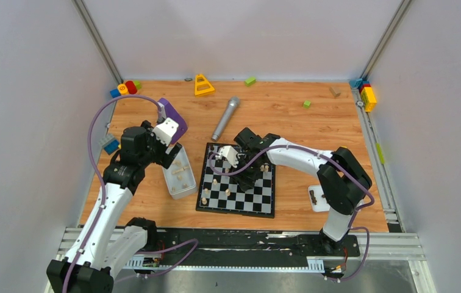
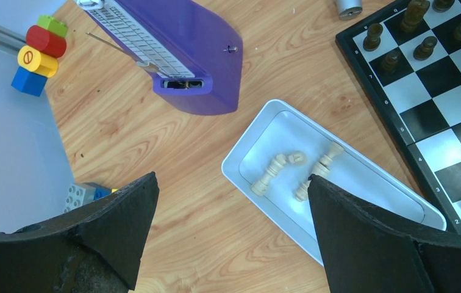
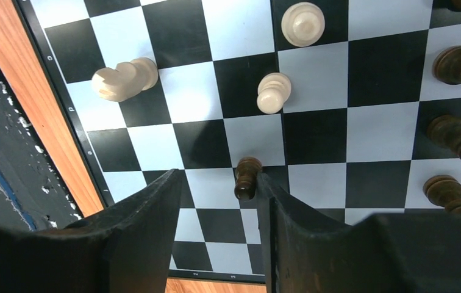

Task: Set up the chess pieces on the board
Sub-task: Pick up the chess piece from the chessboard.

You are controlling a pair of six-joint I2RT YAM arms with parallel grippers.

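On the board [image 3: 374,73], the right wrist view shows three light pieces [image 3: 274,91] and five dark pieces [image 3: 246,177]; two trays [image 2: 234,165] beside the board.

wooden table [image 1: 289,122] | on it: chessboard [image 1: 246,204], trays [image 2: 362,183], microphone [image 1: 225,118], purple metronome [image 2: 197,55], toy blocks [image 1: 125,88]

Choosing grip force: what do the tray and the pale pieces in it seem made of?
Tray: likely white plastic, smooth, slightly glossy, with a moulded rounded rim. Pale pieces: probably light wood, matte, lathe-turned rings; cream plastic is possible.
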